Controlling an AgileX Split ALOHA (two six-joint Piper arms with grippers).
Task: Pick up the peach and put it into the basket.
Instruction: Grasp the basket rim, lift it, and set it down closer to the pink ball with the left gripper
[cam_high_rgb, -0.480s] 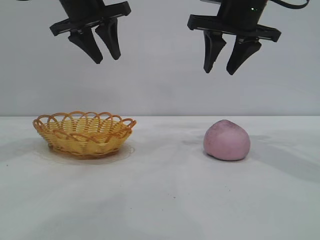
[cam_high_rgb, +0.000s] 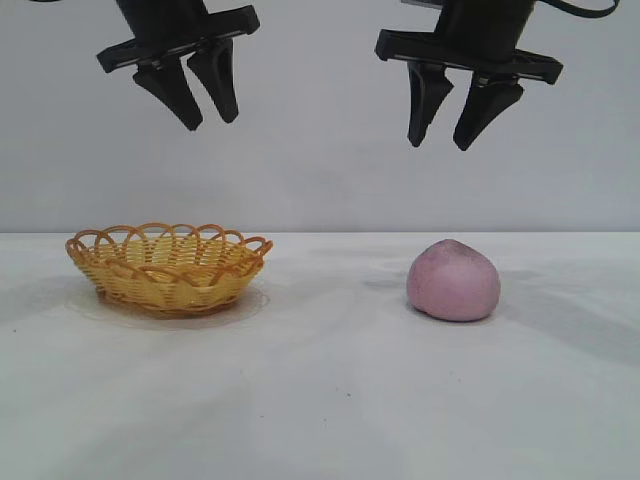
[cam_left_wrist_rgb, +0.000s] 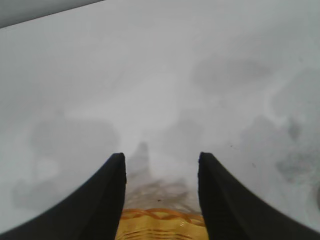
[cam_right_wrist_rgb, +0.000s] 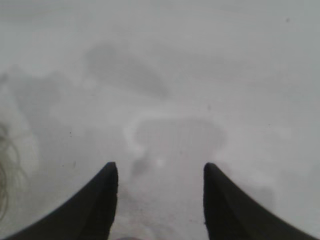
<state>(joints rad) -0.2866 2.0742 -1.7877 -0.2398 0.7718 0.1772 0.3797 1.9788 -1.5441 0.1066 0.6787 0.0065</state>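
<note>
The pale pink-mauve peach (cam_high_rgb: 453, 281) rests on the white table at the right. The yellow-orange wicker basket (cam_high_rgb: 168, 267) sits at the left, empty. My right gripper (cam_high_rgb: 438, 146) hangs open and empty high above the peach; in the right wrist view (cam_right_wrist_rgb: 160, 167) only a sliver of the peach shows at the picture's edge between the fingers. My left gripper (cam_high_rgb: 210, 124) hangs open and empty high above the basket; in the left wrist view (cam_left_wrist_rgb: 161, 157) the basket's rim (cam_left_wrist_rgb: 161, 216) shows between the fingers.
The white table (cam_high_rgb: 320, 400) stretches between and in front of basket and peach. A plain grey wall stands behind. Nothing else lies on the table.
The left gripper has shifted very slightly left. The right gripper, the peach and the basket have not moved.
</note>
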